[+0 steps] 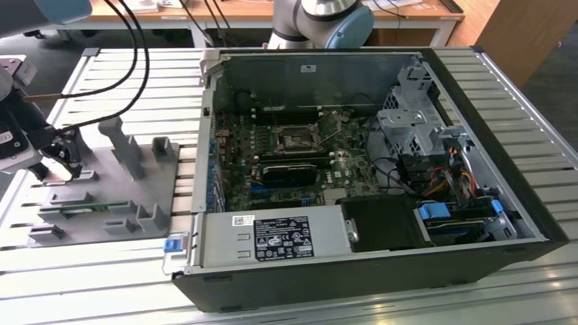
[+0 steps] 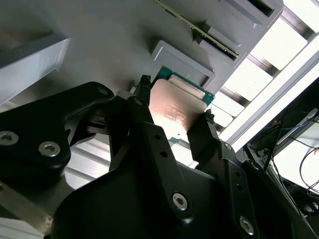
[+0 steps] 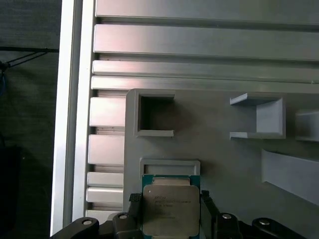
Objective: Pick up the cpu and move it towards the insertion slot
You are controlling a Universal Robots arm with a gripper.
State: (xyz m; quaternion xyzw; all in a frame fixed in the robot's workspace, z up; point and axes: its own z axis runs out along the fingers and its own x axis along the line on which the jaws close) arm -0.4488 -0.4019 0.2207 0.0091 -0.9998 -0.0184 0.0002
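Jaws clamp the cpu [image 3: 171, 211] by its sides at the grey tray [image 3: 224, 164]: grasped, but nowhere near the insertion slot [image 1: 296, 140].

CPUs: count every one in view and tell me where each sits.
1. The cpu sits in the end effector, over the grey tray, in both wrist views. The insertion slot in the computer case looks empty; others may be hidden.
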